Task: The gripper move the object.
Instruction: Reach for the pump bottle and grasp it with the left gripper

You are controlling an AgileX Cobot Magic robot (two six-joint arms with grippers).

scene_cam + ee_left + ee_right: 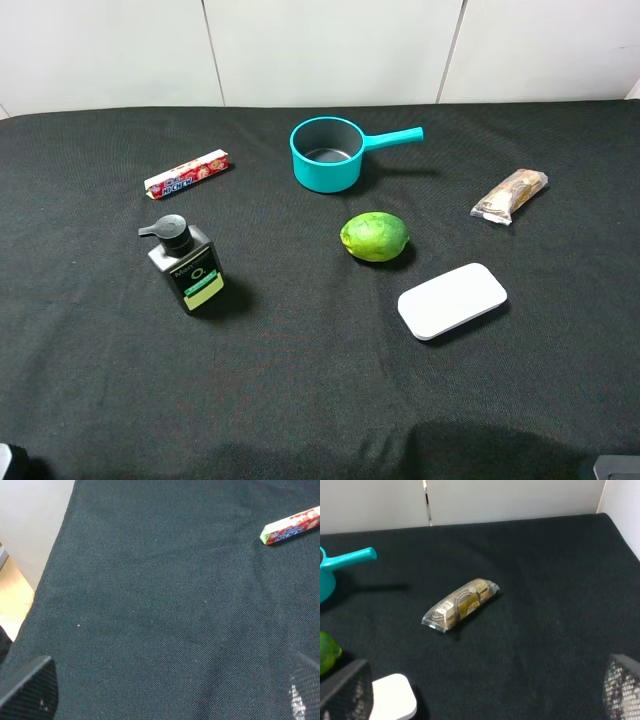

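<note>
While the pump bottle (187, 265) stands on the bench's (320, 400) left side:
left tool (167, 692) is nearer, jaws wide and empty; right tool (485, 695) is also spread, empty.

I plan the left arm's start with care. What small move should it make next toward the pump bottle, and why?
Probably swing the left gripper inward until the pump bottle comes into its wrist view. Its jaws stand open over bare cloth, that view shows only the red candy pack, and the bottle stands untouched.
</note>
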